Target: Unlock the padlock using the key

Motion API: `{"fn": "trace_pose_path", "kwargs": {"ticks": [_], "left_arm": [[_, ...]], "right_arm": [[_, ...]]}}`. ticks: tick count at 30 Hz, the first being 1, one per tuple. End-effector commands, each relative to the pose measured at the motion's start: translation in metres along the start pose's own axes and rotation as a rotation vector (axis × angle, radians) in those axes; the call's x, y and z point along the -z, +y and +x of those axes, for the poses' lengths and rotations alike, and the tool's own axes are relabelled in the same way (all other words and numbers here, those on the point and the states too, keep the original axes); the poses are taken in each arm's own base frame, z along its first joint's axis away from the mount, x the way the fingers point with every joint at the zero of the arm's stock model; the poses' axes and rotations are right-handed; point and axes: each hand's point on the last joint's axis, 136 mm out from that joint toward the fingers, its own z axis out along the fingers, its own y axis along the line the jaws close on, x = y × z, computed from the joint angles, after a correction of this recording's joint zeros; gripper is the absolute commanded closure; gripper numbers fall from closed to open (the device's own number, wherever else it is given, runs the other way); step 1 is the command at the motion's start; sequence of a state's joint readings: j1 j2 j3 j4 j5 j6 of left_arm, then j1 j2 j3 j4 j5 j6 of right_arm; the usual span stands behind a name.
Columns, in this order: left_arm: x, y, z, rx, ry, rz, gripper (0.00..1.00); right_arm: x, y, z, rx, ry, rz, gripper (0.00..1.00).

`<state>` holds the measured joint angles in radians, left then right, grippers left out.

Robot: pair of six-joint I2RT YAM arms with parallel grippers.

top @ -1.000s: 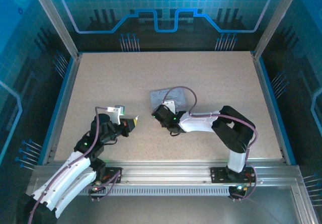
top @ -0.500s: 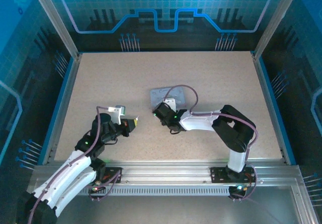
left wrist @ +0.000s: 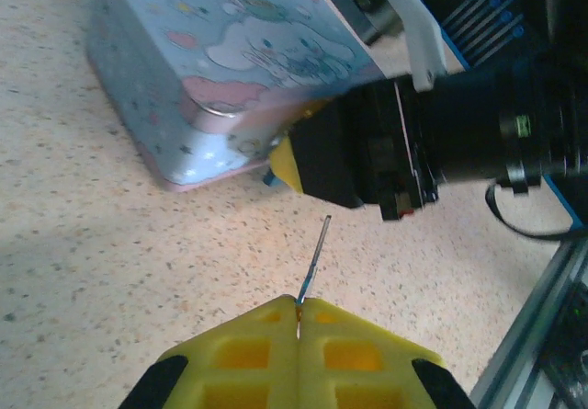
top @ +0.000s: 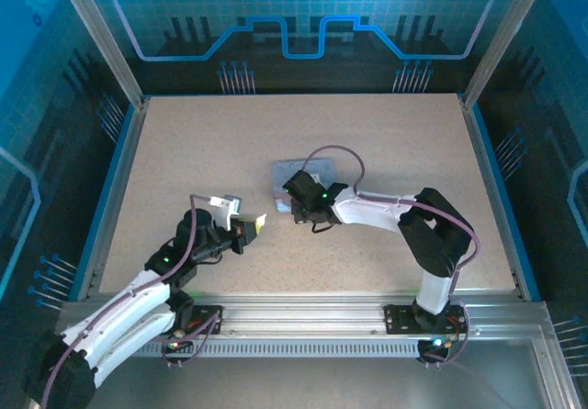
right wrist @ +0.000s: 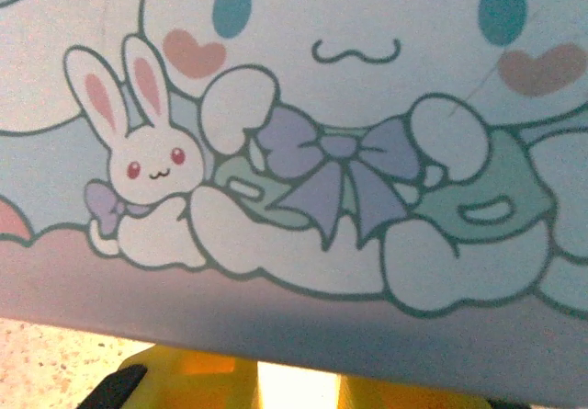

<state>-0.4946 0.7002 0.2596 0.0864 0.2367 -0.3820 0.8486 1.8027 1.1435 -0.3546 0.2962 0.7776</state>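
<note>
Left gripper [left wrist: 299, 306] clenched on key [left wrist: 313, 260], bottom centre, tip toward tin [left wrist: 230, 51]. Padlock [left wrist: 268, 177]: blue speck at tin's lower edge beside right gripper [right wrist: 299, 386], whose grip is unclear. Risk: thin key twists, misses padlock.

The tin [right wrist: 303, 152] hides most of my right fingers [right wrist: 202, 381], and the bottom edge cuts off the rest, so I can't judge their gap. I can't make out the padlock near my right gripper [left wrist: 292, 163]. The key [left wrist: 314, 257] has its head buried between my left fingers [left wrist: 248, 349]; from above it is too small to tell.
</note>
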Motion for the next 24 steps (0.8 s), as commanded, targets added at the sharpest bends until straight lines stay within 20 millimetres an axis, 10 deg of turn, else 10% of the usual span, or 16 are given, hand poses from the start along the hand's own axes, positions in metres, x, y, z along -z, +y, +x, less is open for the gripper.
{"fn": "trace_pose_path", "kwargs": {"ticks": [1,24], "left_arm": [[-0.008,-0.017,0.008,-0.101,0.004,0.079,1.0],[-0.077,-0.037,0.018,-0.2,-0.057,0.218,1.0]], "right_arm": [[0.019,0.011,-0.007,-0.017,0.043,-0.083,0.89],[0.063,0.006,-0.032,-0.152,0.143,-0.372,0.94]]}}
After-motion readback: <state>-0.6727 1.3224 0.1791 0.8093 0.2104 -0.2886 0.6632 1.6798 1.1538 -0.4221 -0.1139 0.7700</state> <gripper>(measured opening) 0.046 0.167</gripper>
